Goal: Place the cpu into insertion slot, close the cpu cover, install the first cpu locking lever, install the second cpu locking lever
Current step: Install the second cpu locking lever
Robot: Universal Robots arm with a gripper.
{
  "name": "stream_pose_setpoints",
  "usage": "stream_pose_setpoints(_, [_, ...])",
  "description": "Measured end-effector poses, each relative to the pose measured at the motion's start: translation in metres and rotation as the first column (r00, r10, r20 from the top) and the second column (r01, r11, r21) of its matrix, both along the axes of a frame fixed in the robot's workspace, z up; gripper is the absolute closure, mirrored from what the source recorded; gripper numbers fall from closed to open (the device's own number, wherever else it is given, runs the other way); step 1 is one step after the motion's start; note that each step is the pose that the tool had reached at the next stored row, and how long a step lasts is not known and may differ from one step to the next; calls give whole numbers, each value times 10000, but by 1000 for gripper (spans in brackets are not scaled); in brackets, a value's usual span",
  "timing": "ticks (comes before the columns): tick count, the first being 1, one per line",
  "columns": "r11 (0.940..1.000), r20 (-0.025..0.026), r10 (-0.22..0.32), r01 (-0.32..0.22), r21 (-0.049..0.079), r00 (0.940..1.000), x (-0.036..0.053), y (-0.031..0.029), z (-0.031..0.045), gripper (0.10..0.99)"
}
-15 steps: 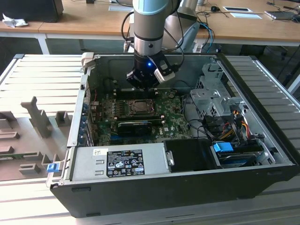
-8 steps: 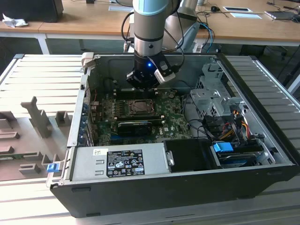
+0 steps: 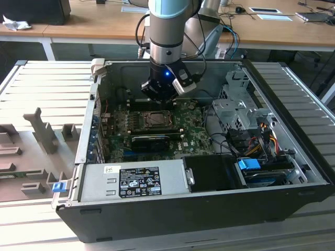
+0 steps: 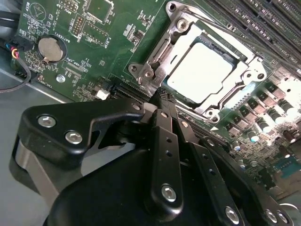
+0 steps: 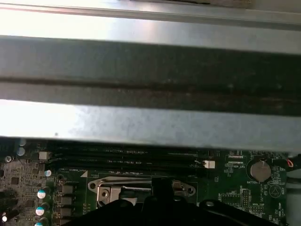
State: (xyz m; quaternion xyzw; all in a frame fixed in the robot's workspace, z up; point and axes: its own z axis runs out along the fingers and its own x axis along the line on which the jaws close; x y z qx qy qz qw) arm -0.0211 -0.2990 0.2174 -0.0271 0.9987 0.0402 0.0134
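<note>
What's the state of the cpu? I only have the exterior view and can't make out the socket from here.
Observer: In the second wrist view the cpu lies flat in the insertion slot, pale face up.
Operator: Is the cover up or down?
Observer: The cpu cover is down and frames the chip through its cut-out.
Operator: And the tool?
Observer: The tool is shut with its tips together. It holds nothing and sits close beside one corner of the socket.
</note>
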Motion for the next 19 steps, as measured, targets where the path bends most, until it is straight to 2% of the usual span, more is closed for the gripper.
stream_pose_setpoints(1, [10000,0,0,0,-1,10000,0,-11,27,980])
stream_pose_setpoints(2, [10000,0,0,0,0,10000,0,-11,125,980])
stream_pose_setpoints(10, [10000,0,0,0,0,10000,-2,-39,129,980])
stream_pose_setpoints(19, [10000,1,0,0,0,10000,-4,-101,127,980])
